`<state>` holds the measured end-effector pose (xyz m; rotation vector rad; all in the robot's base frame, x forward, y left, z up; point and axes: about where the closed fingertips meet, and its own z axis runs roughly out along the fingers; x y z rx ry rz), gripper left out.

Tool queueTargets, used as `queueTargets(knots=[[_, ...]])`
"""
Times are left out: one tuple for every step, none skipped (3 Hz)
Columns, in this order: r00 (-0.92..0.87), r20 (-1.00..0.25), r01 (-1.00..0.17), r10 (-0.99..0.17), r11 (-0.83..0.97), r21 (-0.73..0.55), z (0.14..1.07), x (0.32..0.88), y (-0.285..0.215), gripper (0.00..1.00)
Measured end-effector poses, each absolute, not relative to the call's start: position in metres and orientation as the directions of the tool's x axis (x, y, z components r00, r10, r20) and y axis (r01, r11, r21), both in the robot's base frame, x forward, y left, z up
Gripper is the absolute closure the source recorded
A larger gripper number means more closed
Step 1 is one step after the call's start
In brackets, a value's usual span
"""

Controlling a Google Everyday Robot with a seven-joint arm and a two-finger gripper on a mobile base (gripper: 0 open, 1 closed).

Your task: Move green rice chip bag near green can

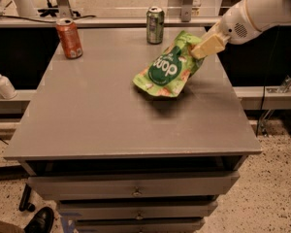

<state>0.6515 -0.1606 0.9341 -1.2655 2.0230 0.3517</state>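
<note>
The green rice chip bag (168,66) is light green with a dark green round logo and hangs tilted just above the grey table (97,115), right of its middle. My gripper (200,49) comes in from the upper right on a white arm and is shut on the bag's upper right edge. The green can (155,25) stands upright at the table's back edge, a short way up and left of the bag.
An orange-red can (69,38) stands at the back left of the table. A white pump bottle (3,83) sits on a lower shelf to the left. Drawers (136,191) run under the table front. A shoe (39,221) shows at the bottom left.
</note>
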Motion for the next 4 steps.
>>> queueTargets(knots=[[-0.233,-0.734,-0.872,-0.638,0.471,-0.133,0.930,0.692,-0.170,1.00],[-0.190,-0.775,-0.870,-0.602,0.469,-0.151,0.931,0.734,-0.170,1.00],[-0.148,-0.789,-0.844,-0.596,0.493,-0.214,0.938,0.762,-0.172,1.00],[-0.122,-0.772,-0.803,-0.624,0.519,-0.293,0.938,0.783,-0.174,1.00]])
